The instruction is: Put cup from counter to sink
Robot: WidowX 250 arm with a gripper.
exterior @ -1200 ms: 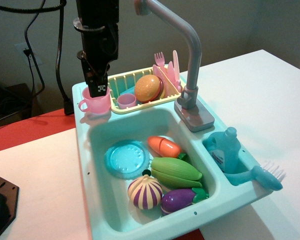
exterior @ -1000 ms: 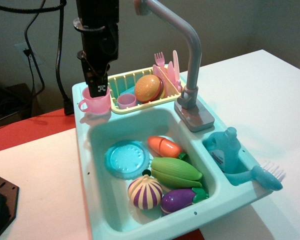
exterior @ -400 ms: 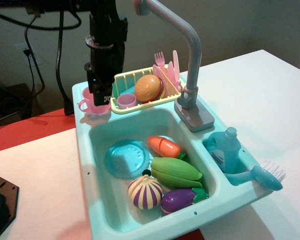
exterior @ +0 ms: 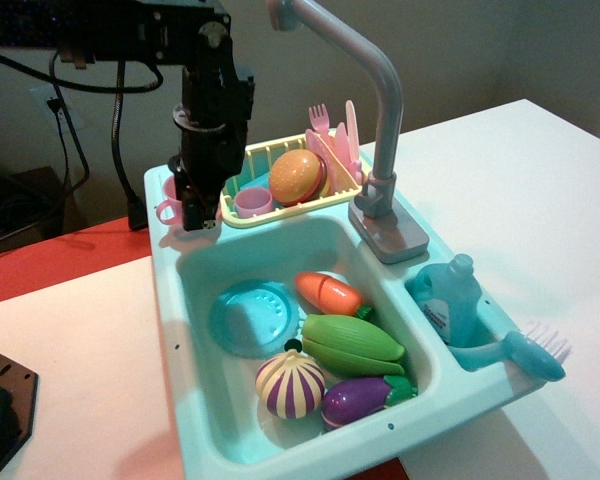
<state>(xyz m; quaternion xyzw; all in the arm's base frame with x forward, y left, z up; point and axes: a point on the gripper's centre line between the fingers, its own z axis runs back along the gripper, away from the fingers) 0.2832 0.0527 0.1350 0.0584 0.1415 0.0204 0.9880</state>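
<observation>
The light-pink cup point(exterior: 168, 200) stands on the light-teal counter point(exterior: 163, 240) at the sink unit's back left corner. Only its left rim and loop handle show. My black gripper point(exterior: 196, 208) has come down from above onto the cup and covers most of it. Its dark fingers point(exterior: 190, 215) overlap the cup, so I cannot tell whether they are closed on it. The sink point(exterior: 195, 275) lies just in front. It holds a teal plate point(exterior: 252, 318), a carrot, a corn cob, an onion and an eggplant.
A yellow dish rack point(exterior: 248, 160) to the right of the cup holds a purple cup point(exterior: 252, 203), a burger point(exterior: 298, 175) and pink cutlery. The grey faucet point(exterior: 380, 150) arches over the basin. A teal bottle point(exterior: 450, 300) and brush point(exterior: 525, 352) sit in the right compartment.
My gripper has dropped lower and shifted slightly right, now covering most of the pink cup. The cup has stayed in place on the counter.
</observation>
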